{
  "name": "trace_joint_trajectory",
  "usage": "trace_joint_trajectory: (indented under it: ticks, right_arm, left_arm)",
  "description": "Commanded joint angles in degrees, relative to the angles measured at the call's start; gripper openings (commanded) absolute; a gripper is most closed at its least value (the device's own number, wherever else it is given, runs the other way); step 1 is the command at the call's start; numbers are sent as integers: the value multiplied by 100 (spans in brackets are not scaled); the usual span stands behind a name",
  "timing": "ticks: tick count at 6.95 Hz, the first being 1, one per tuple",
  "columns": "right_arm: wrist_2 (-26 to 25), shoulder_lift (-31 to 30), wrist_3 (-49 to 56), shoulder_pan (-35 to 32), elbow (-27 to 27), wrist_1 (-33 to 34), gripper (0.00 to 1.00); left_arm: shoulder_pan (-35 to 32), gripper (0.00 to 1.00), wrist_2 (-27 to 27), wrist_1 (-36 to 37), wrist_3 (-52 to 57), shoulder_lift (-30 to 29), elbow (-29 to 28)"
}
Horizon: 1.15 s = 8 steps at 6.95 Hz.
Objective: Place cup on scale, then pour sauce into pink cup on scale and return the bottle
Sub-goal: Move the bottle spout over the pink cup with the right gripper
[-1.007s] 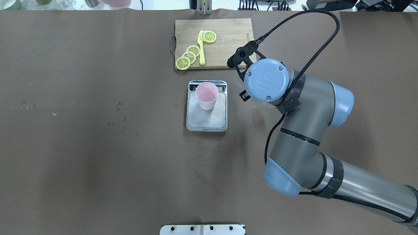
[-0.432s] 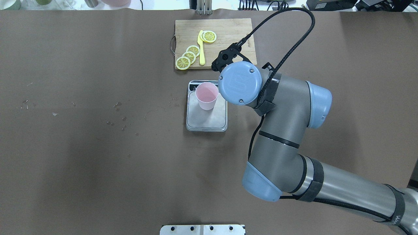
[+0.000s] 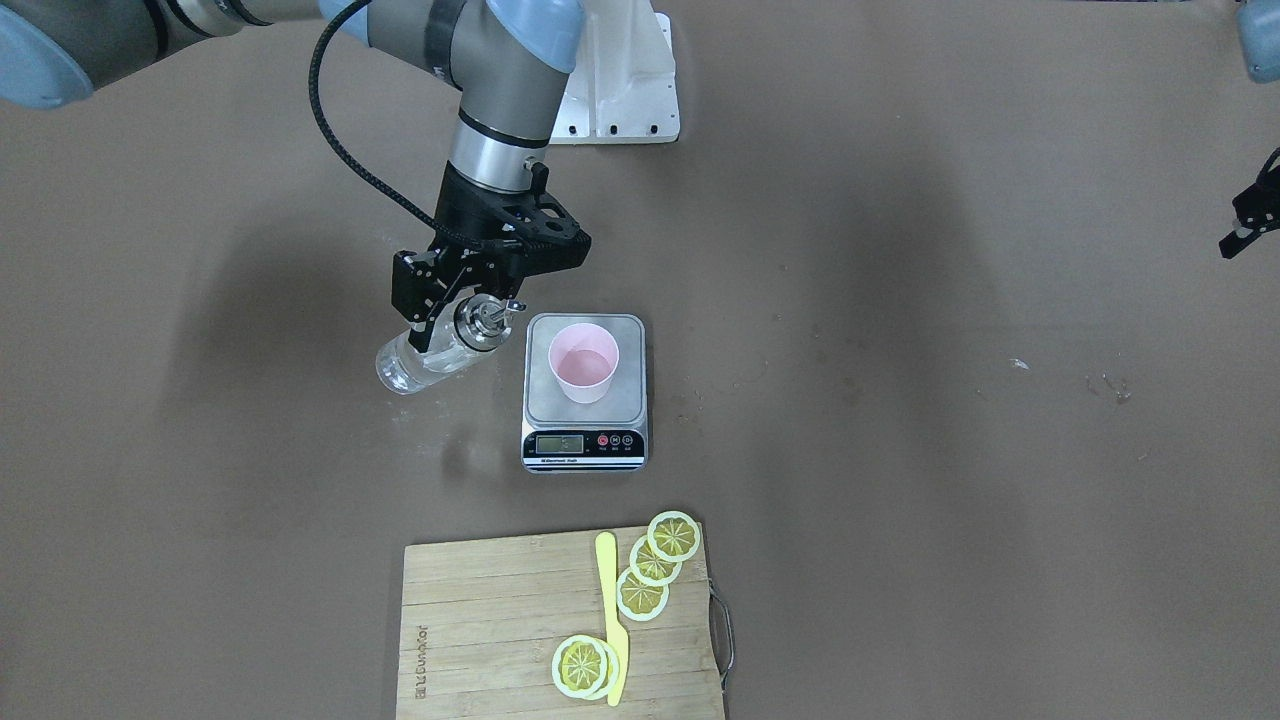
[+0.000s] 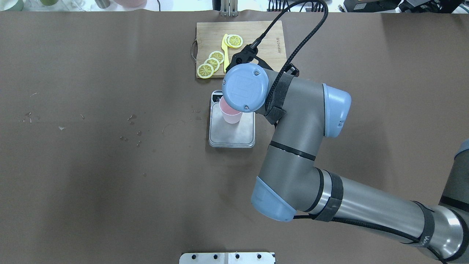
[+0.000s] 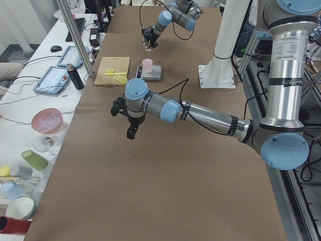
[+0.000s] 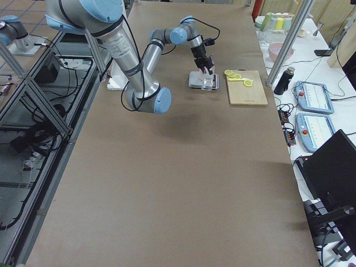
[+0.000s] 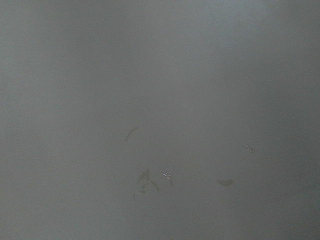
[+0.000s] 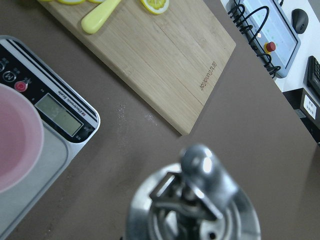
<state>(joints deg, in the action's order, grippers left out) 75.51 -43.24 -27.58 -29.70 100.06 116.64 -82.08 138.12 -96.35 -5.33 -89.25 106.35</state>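
Observation:
The pink cup [image 3: 583,365] stands upright on the silver scale [image 3: 585,440]. My right gripper [image 3: 445,330] is shut on the clear glass bottle [image 3: 425,360] and holds it in the air, just off the scale's edge on the robot's right. The bottle is tilted, its metal spout [image 3: 487,318] pointing at the cup. The right wrist view shows the spout cap [image 8: 200,200], the scale's display [image 8: 60,112] and the cup rim [image 8: 15,140]. From overhead, the wrist hides part of the cup [image 4: 231,116]. My left gripper [image 5: 131,131] hangs over bare table far off; it is empty, but I cannot tell whether it is open or shut.
A wooden cutting board [image 3: 480,620] with lemon slices [image 3: 645,590] and a yellow knife [image 3: 610,620] lies beyond the scale. Small droplets [image 4: 132,128] mark the table on the robot's left. The robot's white base [image 3: 620,90] stands behind the scale.
My right arm has swung toward the robot's left, from beside the cutting board's corner to the scale. Its wrist now covers part of the cup from overhead. The cup and scale have not moved.

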Motion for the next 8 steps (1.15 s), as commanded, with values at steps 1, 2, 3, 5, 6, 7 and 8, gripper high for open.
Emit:
trace_joint_trajectory:
  ticks: [1, 2, 3, 5, 6, 7, 8]
  right_arm:
    - [-220, 70, 77, 113, -188, 218, 0]
    - [-291, 70, 77, 192, -223, 271, 0]
    - [-352, 96, 86, 236, -267, 376, 0]
    - [-432, 97, 183, 246, -303, 430, 0]
    - [-441, 97, 191, 263, -346, 456, 0]
    - [-545, 97, 192, 333, -373, 569, 0]
    - [-668, 219, 209, 386, -434, 736, 0]
  left_arm:
    - [-159, 97, 84, -7, 146, 12, -166]
    - [-263, 97, 310, -7, 147, 12, -297]
    - [-308, 97, 382, 2, 120, 12, -342]
    - [-457, 97, 383, -7, 155, 4, -570]
    - [-519, 97, 383, -7, 164, -5, -675]
    - [-537, 97, 383, -42, 155, -14, -737]
    - [-546, 97, 383, -77, 155, -5, -747]
